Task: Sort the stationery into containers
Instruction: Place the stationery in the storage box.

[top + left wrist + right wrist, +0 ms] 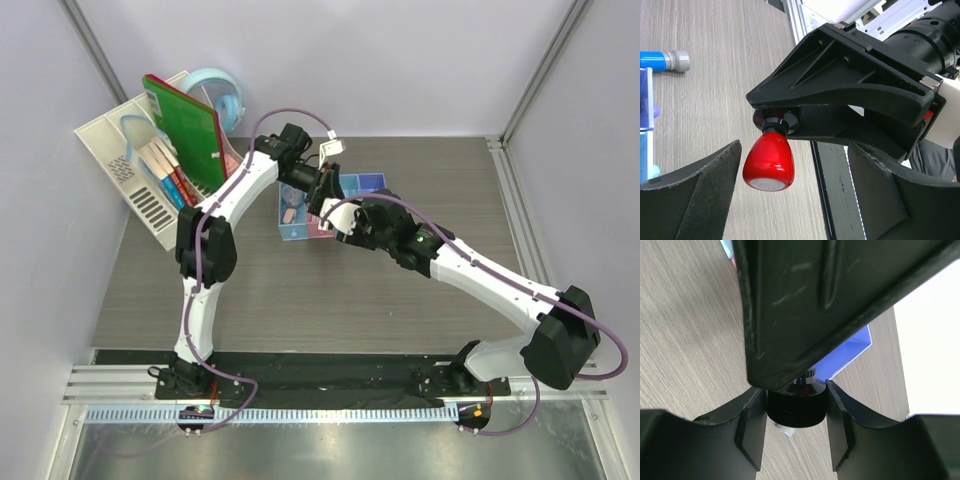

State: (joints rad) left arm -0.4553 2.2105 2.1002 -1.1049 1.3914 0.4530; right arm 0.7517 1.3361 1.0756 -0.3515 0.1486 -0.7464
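My right gripper [795,412] is shut on the black cap [795,409] of the red-and-black stubby cylinder. In the left wrist view its red body [768,161] hangs below the right gripper's black fingers [840,95], above the table. My left gripper [790,210] is open, its pads either side of the red body, apart from it. Both grippers meet over the row of bins [365,184], left gripper [322,185] above right gripper [330,212]. The light-blue bin [293,222] holds something pinkish. A blue-grey stubby cylinder [665,60] lies on the table beside the bins [645,107]. The pens are out of view.
A white slotted organizer [120,165] with a green book [185,125] stands at the back left, light-blue headphones behind it. A metal rail [510,190] runs along the table's right edge. The violet-blue bin [852,347] shows behind the cap.
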